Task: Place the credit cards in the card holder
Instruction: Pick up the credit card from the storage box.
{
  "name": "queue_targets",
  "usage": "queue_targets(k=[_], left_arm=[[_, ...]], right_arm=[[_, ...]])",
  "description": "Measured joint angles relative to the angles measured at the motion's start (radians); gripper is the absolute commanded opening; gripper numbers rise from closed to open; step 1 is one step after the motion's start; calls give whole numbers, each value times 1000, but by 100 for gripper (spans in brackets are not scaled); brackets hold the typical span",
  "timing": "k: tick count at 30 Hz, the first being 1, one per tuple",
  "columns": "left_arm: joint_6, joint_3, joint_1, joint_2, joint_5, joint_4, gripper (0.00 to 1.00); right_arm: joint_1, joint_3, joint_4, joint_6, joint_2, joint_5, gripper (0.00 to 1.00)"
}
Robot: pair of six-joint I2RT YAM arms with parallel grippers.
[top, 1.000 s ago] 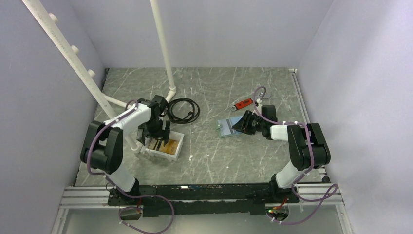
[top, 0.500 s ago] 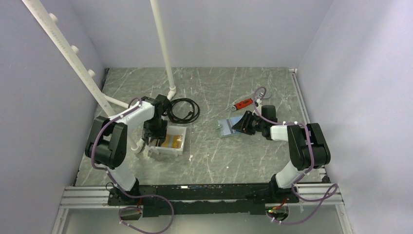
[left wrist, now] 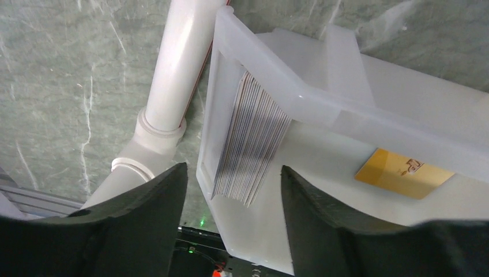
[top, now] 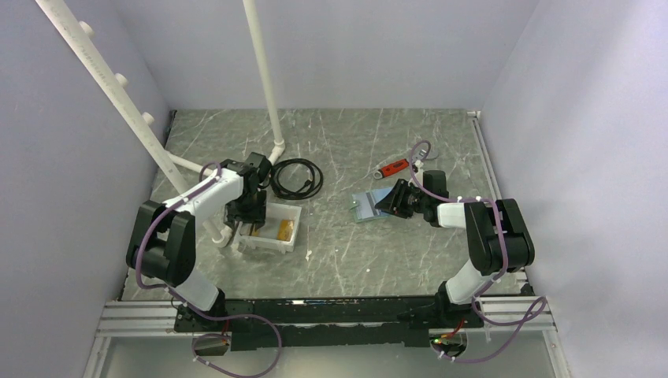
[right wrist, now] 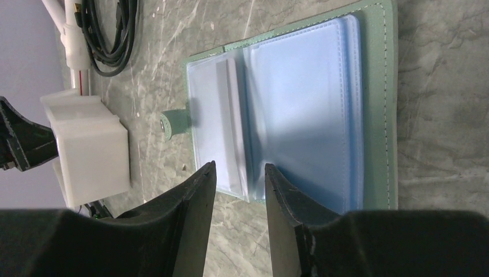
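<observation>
Your left end effector [left wrist: 230, 173] hangs spread over the credit cards [left wrist: 251, 144] in the tray [left wrist: 300, 95]; your right end effector [right wrist: 239, 167], also spread, over the open card holder [right wrist: 305, 115].

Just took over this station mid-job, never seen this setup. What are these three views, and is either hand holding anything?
Two robot arms are bolted at the near edge of the table. The overhead view looks down from behind them. The other two views come from a camera on each wrist, so the dark prongs at the bottom are that hand's own fingers. The left hand is open over a white tray, with a stack of cards standing on edge showing between its fingers. One gold card lies flat in the tray. The right hand is open at the edge of the card holder, which lies unfolded on the table. Neither holds anything. A red-handled wrench and black cable lie farther back.
</observation>
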Motion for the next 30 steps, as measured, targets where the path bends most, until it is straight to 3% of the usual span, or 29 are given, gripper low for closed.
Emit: queue_targets(k=[7, 16, 30], left_arm=[[-16, 0, 0, 18, -22, 4, 79], [-26, 1, -1, 18, -66, 0, 56], [-26, 16, -10, 11, -77, -32, 40]], right_arm=[[0, -2, 4, 0, 0, -2, 40], [1, -6, 8, 0, 1, -16, 40], [6, -6, 16, 0, 7, -23, 39]])
